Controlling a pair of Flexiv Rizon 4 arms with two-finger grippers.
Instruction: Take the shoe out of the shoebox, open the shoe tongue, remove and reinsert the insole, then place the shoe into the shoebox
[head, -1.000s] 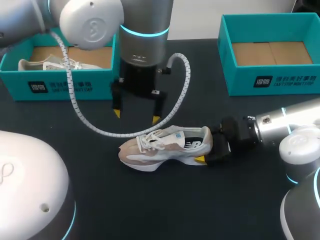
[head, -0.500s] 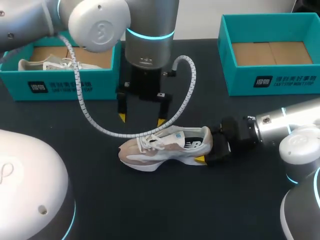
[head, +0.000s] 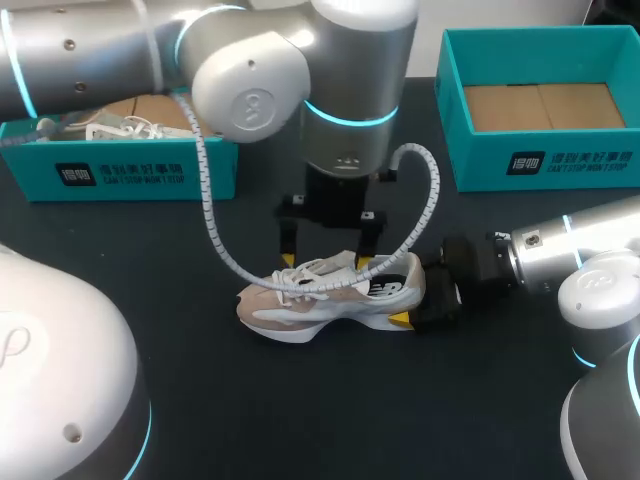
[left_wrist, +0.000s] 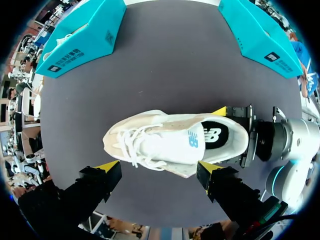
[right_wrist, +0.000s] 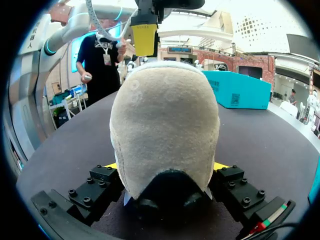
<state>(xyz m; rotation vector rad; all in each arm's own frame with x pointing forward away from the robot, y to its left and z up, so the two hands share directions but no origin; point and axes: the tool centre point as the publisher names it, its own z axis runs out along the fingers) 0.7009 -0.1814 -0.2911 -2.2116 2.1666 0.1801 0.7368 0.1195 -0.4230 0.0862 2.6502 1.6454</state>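
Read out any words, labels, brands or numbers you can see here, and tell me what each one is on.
left shoebox, front wall: a dark square mark beside a line of dark print, too small to quote reliably.
right shoebox, front wall: the same mark and print, also too small.
shoe, side: a small logo mark, not readable as words.
insole, heel end: a dark logo mark, no legible words.
Numbers: none visible.

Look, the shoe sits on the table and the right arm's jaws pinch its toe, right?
Not the toe: the right arm's jaws pinch the shoe by its heel, as the right wrist view shows. It does sit on the table.
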